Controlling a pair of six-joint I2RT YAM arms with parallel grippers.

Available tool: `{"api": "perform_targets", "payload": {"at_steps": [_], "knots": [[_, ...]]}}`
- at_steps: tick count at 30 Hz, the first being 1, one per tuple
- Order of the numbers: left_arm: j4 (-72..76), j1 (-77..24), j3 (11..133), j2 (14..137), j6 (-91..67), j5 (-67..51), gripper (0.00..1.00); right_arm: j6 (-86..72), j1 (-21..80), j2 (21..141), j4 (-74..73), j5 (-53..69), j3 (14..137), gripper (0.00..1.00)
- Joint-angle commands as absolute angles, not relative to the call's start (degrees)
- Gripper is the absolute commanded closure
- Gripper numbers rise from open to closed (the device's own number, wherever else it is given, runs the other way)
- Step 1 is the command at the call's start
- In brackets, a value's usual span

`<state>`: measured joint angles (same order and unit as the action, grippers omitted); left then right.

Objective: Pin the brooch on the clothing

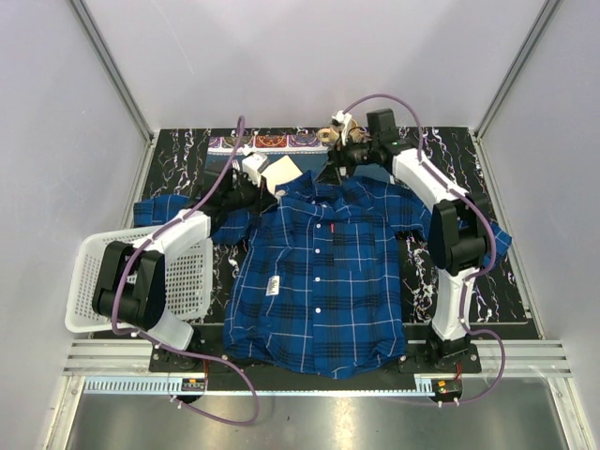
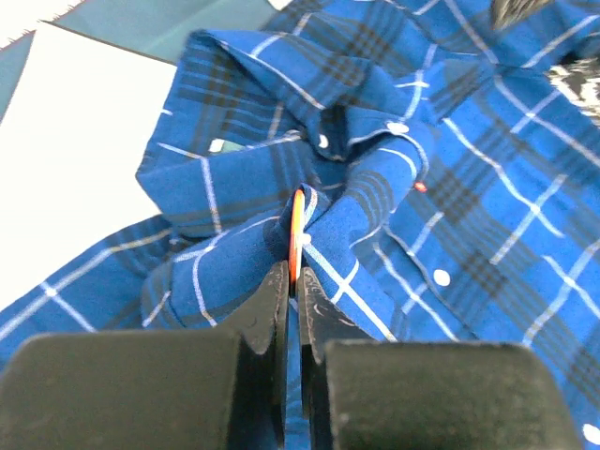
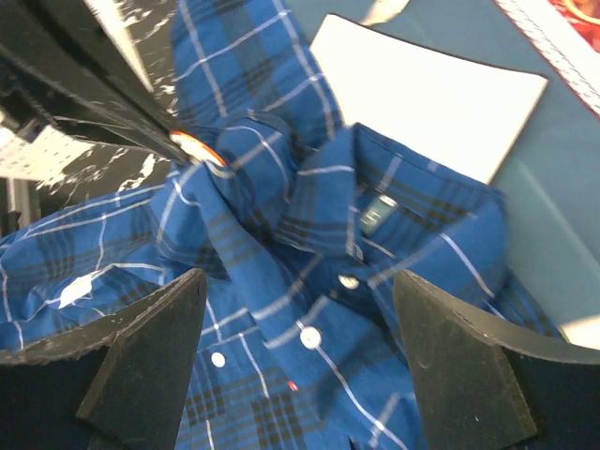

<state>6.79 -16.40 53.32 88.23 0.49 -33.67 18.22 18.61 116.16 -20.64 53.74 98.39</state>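
Observation:
The blue plaid shirt (image 1: 319,272) lies flat on the dark marble table, collar at the far end. My left gripper (image 1: 270,187) is at the collar's left side. In the left wrist view it (image 2: 296,281) is shut on the thin orange brooch (image 2: 296,234), seen edge-on and pressed into a bunched fold of shirt fabric (image 2: 487,187). My right gripper (image 1: 339,161) hovers open and empty over the collar and top buttons (image 3: 309,333). The right wrist view shows the brooch (image 3: 199,150) at the left fingers' tips on a raised fold.
A white basket (image 1: 94,281) stands at the left edge beside the left arm. A white card (image 1: 284,171) lies behind the collar on a teal mat (image 3: 562,216). A patterned strip (image 1: 272,141) runs along the back. A white paper tag (image 1: 273,286) sits on the shirt front.

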Motion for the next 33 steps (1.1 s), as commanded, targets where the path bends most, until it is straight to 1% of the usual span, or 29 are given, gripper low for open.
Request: {"api": "perform_targets", "payload": {"at_steps": [1, 3, 7, 10, 12, 13, 14, 15, 17, 18, 19, 20, 21, 23, 24, 26, 29, 33], "knots": [[0.62, -18.89, 57.57, 87.36, 17.10, -19.01, 1.00, 17.93, 13.81, 117.94, -31.00, 47.82, 104.14, 0.14], [0.44, -21.43, 57.83, 87.63, 20.90, -16.10, 1.00, 17.67, 12.49, 119.00, -32.60, 46.07, 105.02, 0.14], [1.23, -27.67, 57.13, 89.55, 33.27, -4.61, 1.00, 18.28, 9.94, 119.71, -36.11, 44.39, 105.38, 0.14], [2.37, -31.63, 56.25, 91.31, 38.30, -0.28, 1.00, 20.03, 8.97, 119.97, -38.92, 42.98, 106.08, 0.14], [1.24, -33.39, 55.46, 90.45, 40.33, 0.27, 0.88, 21.88, 8.53, 120.06, -40.51, 42.28, 106.17, 0.13], [0.19, -33.57, 54.94, 89.31, 40.86, -5.31, 0.78, 22.67, 8.35, 119.97, -40.95, 41.84, 106.43, 0.13], [0.18, -33.66, 53.28, 88.08, 41.48, -8.41, 0.61, 24.42, 8.26, 120.32, -41.39, 41.57, 106.70, 0.12], [-1.74, -33.66, 52.83, 85.46, 42.27, -13.57, 0.51, 25.39, 8.00, 120.67, -42.79, 41.31, 107.74, 0.12], [-7.71, -32.62, 53.52, 83.24, 42.54, -19.22, 0.43, 29.08, 7.82, 122.34, -44.64, 40.61, 109.41, 0.11], [-9.91, -31.74, 54.13, 81.67, 40.89, -23.95, 0.38, 30.40, 7.56, 123.04, -46.39, 40.08, 111.69, 0.11], [-12.98, -30.25, 54.66, 81.04, 39.39, -27.39, 0.38, 32.15, 7.47, 124.53, -47.19, 39.82, 112.93, 0.11], [-15.10, -26.32, 57.19, 80.69, 38.07, -30.90, 0.37, 32.86, 7.30, 125.32, -47.81, 39.81, 115.29, 0.11], [-15.99, -24.45, 58.35, 80.60, 33.53, -34.77, 0.37, 33.65, 7.12, 126.12, -48.60, 39.73, 116.36, 0.11], [-18.71, -19.11, 62.64, 81.56, 30.25, -38.22, 0.37, 34.54, 7.12, 128.23, -49.04, 39.55, 119.51, 0.12], [-18.72, -17.85, 63.80, 83.04, 26.14, -37.10, 0.35, 34.80, 7.12, 128.93, -49.57, 39.81, 120.58, 0.12], [-19.94, -14.70, 67.65, 85.33, 22.78, -36.83, 0.35, 34.89, 7.12, 131.56, -50.09, 40.86, 124.16, 0.13], [-23.63, -12.75, 74.16, 94.09, 16.10, -35.42, 0.35, 36.12, 7.64, 136.39, -53.78, 41.23, 131.01, 0.16], [-26.01, -12.31, 79.79, 101.24, 8.28, -32.44, 0.32, 36.30, 8.87, 142.37, -57.65, 39.12, 138.68, 0.24]]}}
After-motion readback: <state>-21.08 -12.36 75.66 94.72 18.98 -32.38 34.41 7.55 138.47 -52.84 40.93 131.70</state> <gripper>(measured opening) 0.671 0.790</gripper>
